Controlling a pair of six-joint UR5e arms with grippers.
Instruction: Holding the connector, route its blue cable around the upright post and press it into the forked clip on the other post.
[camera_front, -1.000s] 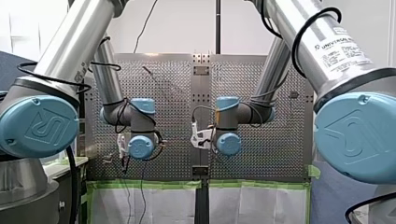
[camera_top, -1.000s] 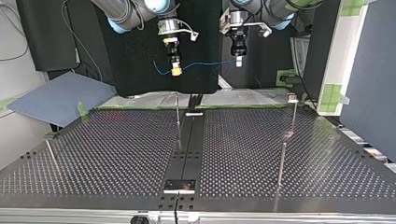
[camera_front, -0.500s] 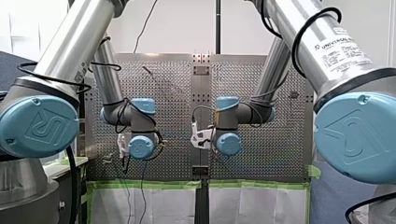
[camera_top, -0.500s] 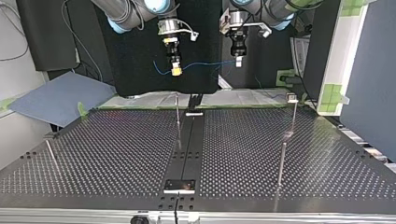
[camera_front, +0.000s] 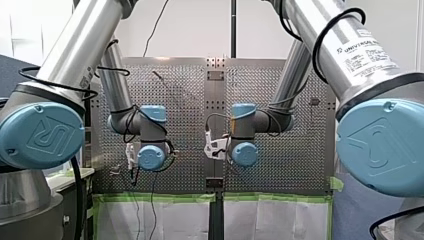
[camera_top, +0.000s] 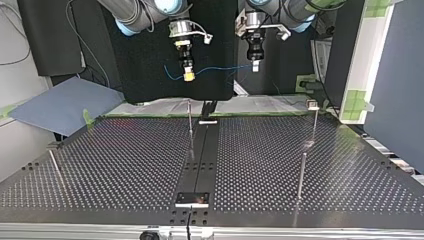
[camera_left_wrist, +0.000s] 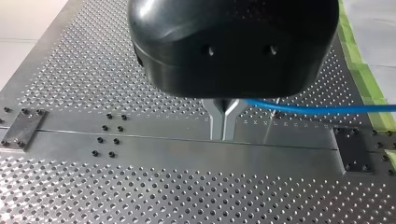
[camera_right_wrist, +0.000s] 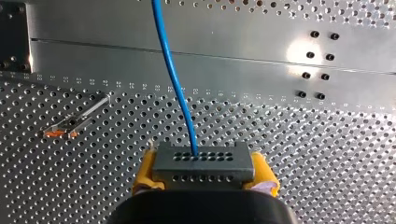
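Nothing has moved since 1 s ago: both arms keep the same pose. Top view, near to far: the perforated table (camera_top: 125, 165) carries a thin post (camera_top: 301, 175) near the front at the view's right and a leaning rod (camera_top: 56, 167) at its left. Further back are an upright post (camera_top: 190, 122) at centre and, at right, a post w/ a small block-like clip (camera_top: 313, 105) on top; its fork is too small to make out. High over the table, so seen past its far edge, both wrists point straight down. The right gripper (camera_top: 188, 76), at the view's left, pinches the connector (camera_right_wrist: 204, 162) betw. yellow pads (camera_right_wrist: 144, 172). The blue cable (camera_top: 220, 68) runs approx. level across to the left gripper (camera_top: 255, 65), well above the posts and touching none. Left wrist view: metal fingers (camera_left_wrist: 215, 122) pressed together at the tips, w/ the cable coming out sideways from betw. them.
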